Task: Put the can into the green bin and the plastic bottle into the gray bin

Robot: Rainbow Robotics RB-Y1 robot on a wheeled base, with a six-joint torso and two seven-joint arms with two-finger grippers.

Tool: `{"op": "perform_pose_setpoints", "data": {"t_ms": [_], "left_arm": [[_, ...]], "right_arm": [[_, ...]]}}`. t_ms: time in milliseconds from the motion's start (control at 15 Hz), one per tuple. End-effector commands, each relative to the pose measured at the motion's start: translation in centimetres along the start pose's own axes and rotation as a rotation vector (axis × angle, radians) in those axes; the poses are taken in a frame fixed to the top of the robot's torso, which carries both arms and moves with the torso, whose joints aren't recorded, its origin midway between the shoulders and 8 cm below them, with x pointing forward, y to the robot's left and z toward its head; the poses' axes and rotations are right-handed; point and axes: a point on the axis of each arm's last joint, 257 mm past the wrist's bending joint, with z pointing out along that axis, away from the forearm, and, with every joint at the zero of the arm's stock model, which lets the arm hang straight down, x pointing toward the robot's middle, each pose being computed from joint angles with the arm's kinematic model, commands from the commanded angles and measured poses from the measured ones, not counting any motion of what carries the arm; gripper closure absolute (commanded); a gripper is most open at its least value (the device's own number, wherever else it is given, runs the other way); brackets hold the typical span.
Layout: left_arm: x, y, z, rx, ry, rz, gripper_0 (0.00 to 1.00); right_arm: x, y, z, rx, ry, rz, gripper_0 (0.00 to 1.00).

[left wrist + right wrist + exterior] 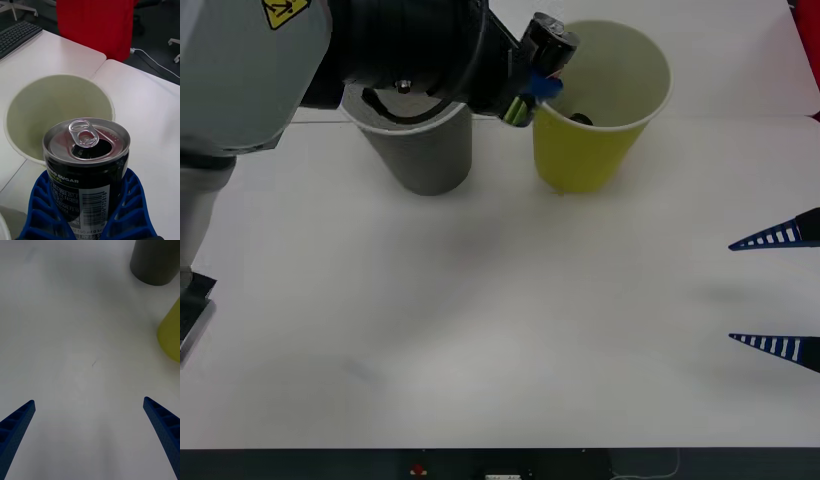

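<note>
Where front hides it, left pincer (88, 221) grips can (86, 165) | green bin (22, 108) below

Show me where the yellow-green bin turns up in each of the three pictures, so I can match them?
Front view: the green bin stands at top centre, right of the gray bin.
Right wrist view: a slice of its yellow-green wall at the right edge, near the gray bin.
Left wrist view: its open mouth lies behind the can.
Shared landmark: the white table.

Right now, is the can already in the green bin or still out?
Out: the can is clamped in the left gripper at the green bin's rim.
</note>
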Motion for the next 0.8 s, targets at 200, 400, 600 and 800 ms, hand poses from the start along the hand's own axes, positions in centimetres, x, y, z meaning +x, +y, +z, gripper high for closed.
{"op": "perform_pose_setpoints", "data": {"t_ms": [200, 400, 600, 800], "left_arm": [[-2.5, 1.0, 4.6, -0.028, 0.008, -0.003, 1.00], [-3.5, 1.5, 7.4, -0.040, 0.007, 0.005, 1.00], [-4.2, 2.0, 10.0, -0.064, -0.002, 0.013, 1.00], [-4.6, 2.9, 11.8, -0.096, -0.012, 0.021, 1.00]], "right_arm": [[0.0, 0.0, 0.0, 0.000, 0.000, 0.000, 0.00], [0.0, 0.0, 0.0, 0.000, 0.000, 0.000, 0.00], [0.0, 0.0, 0.0, 0.000, 0.000, 0.000, 0.00], [0.0, 0.0, 0.0, 0.000, 0.000, 0.000, 0.00]]}}
